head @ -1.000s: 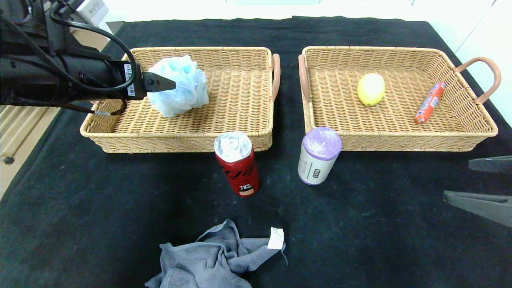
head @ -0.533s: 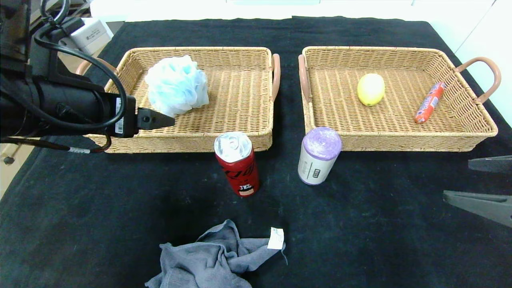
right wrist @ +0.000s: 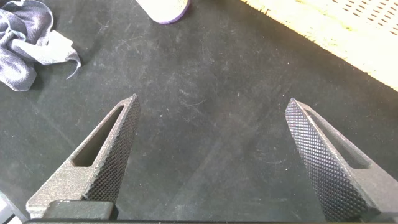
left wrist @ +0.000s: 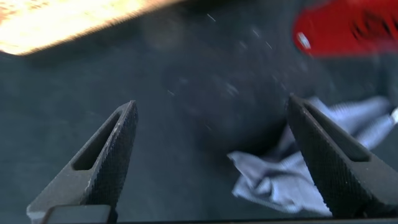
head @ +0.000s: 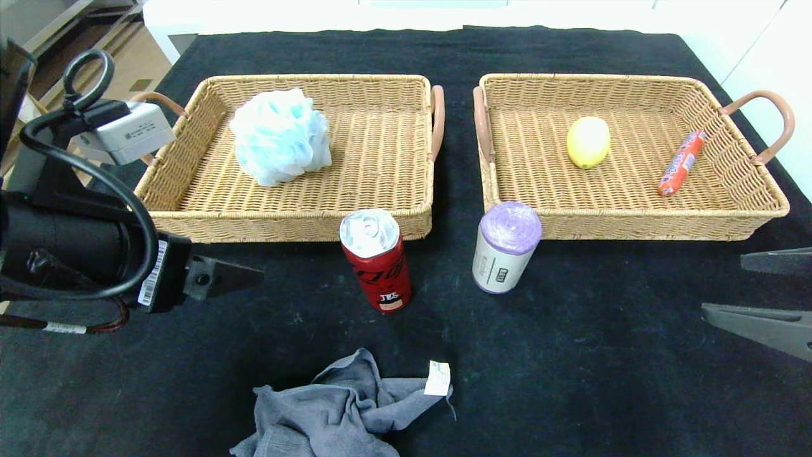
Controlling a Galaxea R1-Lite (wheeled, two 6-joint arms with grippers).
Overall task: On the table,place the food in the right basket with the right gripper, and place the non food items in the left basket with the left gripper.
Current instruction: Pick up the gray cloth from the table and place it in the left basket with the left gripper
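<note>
A: Two wicker baskets at twelve o'clock on the black fabric table (head: 571,355)?

B: Yes. The fluffy light-blue bath sponge (head: 281,135) lies in the left basket (head: 380,158); the yellow lemon (head: 588,141) and orange-red wrapped sausage (head: 681,162) in the right basket (head: 545,184).

A: What crowds the front?

B: The red soda can (head: 376,259) and purple white-labelled roll (head: 505,246) stand before the rims; the grey tagged cloth (head: 342,411) lies at six.

A: Grippers?

B: Left gripper (left wrist: 214,162) at nine, spread wide, nothing grasped. Right gripper (right wrist: 211,158) at four, likewise.
</note>
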